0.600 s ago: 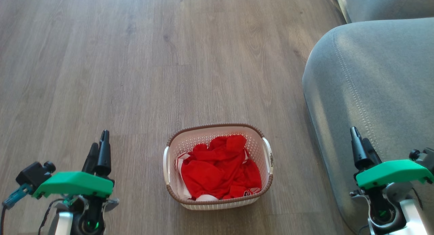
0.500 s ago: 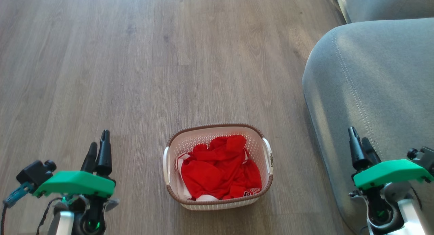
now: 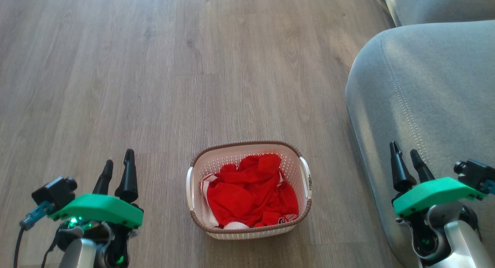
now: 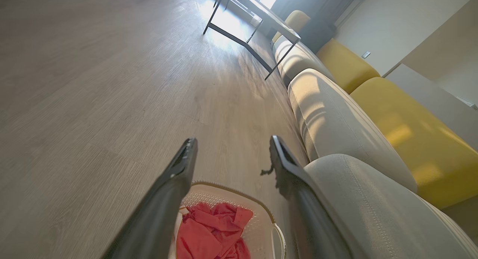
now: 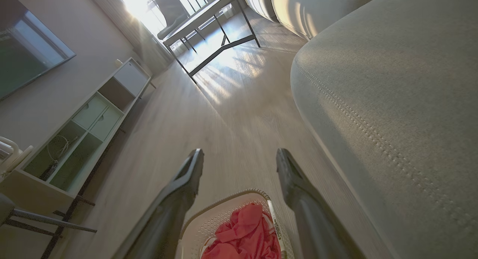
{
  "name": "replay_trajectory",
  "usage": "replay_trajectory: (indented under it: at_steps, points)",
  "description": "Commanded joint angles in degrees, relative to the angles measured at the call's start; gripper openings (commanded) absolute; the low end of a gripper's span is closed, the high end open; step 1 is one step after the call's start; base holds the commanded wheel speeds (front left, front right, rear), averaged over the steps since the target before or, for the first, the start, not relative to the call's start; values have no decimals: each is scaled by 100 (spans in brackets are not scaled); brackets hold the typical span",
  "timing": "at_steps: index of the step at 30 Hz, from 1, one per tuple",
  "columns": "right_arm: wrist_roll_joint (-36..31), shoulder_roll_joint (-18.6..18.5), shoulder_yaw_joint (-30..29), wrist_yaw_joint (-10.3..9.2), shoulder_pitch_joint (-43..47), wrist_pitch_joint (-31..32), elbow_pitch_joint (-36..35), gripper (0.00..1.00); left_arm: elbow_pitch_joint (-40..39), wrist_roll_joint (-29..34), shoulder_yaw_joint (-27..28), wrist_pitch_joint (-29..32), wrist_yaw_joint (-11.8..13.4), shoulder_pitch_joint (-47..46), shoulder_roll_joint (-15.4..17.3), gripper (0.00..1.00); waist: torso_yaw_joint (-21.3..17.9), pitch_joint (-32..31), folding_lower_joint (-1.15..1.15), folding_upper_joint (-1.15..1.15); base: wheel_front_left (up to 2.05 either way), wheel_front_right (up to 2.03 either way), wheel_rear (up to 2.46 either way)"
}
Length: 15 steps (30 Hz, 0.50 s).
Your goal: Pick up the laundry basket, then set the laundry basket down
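The laundry basket (image 3: pixel 247 143), cream-white and perforated with a brown rim and white side handles, stands on the wood floor at the lower middle of the head view. Crumpled red clothes (image 3: pixel 247 190) fill it. My left gripper (image 3: pixel 119 157) hovers open to the basket's left, well apart from it, with nothing between its fingers. On the other side my right gripper (image 3: pixel 403 148) is open too, in front of the grey sofa. In the left wrist view the basket (image 4: pixel 261 210) lies below the left gripper (image 4: pixel 232 140). The right wrist view has the basket (image 5: pixel 224 218) under the right gripper (image 5: pixel 239 151).
A grey sofa (image 3: pixel 425 86) rises close on the basket's right, with yellow cushions (image 4: pixel 410 132) behind it. A metal-legged table (image 4: pixel 246 23) stands farther off. A low white shelf unit (image 5: pixel 93 117) lines the opposite wall. Bare wood floor (image 3: pixel 154 67) stretches ahead and to the left.
Both grippers have shifted inward toward the basket, the left one to the right and the right one to the left. Their fingers show farther apart. The basket has not moved.
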Motion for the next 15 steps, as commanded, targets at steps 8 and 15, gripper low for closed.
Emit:
replay_trajectory:
  at_steps: [8, 15]
  points:
    - [-658, -228, 198, -5, -340, -204, -47, 100, -153, 743, -41, -207, 79, -317, 187, 100, 9, 1, 0, 0, 0, 0, 0]
    - [-1046, -271, 337, -5, -379, -321, 80, 100, -68, 1225, -178, -324, 80, -319, 238, 100, 5, -4, 0, 0, 0, 0, 0]
